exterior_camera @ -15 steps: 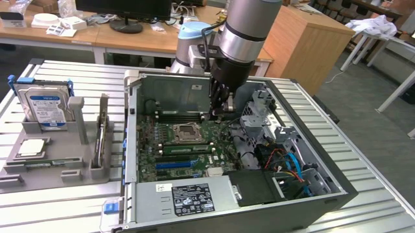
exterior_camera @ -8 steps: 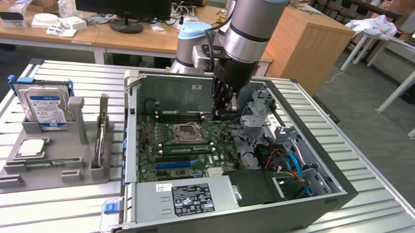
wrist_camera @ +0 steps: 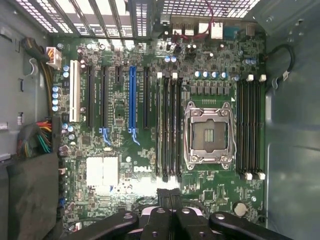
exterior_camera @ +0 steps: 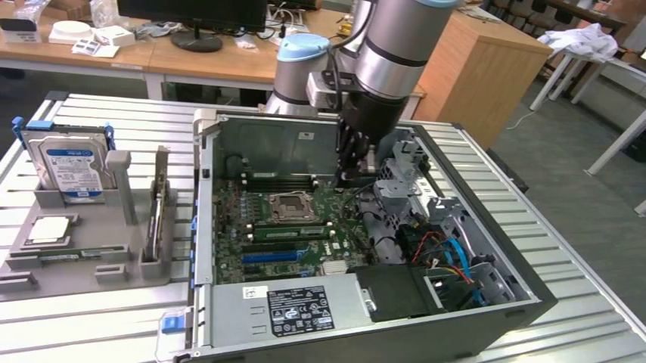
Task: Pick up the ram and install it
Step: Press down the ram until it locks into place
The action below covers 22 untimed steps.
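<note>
Case point(exterior_camera: 510, 299) open-topped; clear drop onto motherboard point(exterior_camera: 234, 227) around CPU socket point(exterior_camera: 293, 206); drive cage point(exterior_camera: 409, 178) and cable bundle point(exterior_camera: 449, 257) crowd the exterior view's right, just beside the closed gripper point(exterior_camera: 352, 180); power supply point(exterior_camera: 293, 306) blocks the end nearest the exterior camera; far wall point(exterior_camera: 272, 144) bounds the other; hard drive point(exterior_camera: 71, 166) stands well apart on the exterior view's left.

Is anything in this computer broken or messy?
Nothing looks broken or spilled. The computer case lies open on its side, and the processor socket on the motherboard has no cooler over it. A hard drive stands outside in a grey holder. That looks like a set-up, not a mishap.
</note>
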{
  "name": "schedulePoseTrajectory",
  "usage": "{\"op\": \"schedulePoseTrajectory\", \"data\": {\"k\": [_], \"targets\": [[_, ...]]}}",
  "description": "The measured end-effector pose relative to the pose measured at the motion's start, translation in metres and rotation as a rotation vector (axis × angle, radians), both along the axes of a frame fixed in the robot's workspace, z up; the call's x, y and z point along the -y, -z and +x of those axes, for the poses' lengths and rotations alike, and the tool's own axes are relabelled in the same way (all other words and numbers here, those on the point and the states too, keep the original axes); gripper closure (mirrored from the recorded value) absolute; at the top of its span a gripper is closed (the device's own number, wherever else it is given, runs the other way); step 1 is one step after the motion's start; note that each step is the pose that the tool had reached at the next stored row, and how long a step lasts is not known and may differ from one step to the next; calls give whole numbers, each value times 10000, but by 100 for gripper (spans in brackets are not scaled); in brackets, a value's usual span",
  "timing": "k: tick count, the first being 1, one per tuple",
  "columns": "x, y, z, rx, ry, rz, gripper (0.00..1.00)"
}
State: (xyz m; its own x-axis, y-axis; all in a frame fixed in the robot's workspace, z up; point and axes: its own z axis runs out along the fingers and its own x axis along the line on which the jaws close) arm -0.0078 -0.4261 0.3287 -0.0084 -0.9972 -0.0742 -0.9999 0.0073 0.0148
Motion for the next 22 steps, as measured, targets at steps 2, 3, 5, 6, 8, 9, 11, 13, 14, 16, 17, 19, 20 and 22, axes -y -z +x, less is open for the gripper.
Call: {"op": "schedulePoseTrajectory", "data": {"k": [2, 3, 5, 6, 8, 9, 11, 13, 14, 16, 17, 19, 20, 22], "targets": [[0, 0, 17, -1, 4, 0, 89], [0, 0, 22, -1, 6, 0, 89], [0, 0, 22, -1, 7, 0, 89], [0, 0, 22, 0, 7, 1, 89], [0, 0, 22, -1, 7, 0, 89], [-2, 1, 23, -1, 6, 0, 89], [-18, 6, 23, 0, 6, 0, 89], [-34, 9, 22, -1, 7, 0, 89], [-42, 11, 22, -1, 6, 0, 89], [-63, 13, 22, -1, 6, 0, 89], [-71, 15, 23, 0, 6, 1, 89], [-72, 14, 23, -1, 5, 0, 89], [-72, 14, 23, 0, 5, 0, 89], [-72, 17, 22, 0, 6, 2, 89]]}}
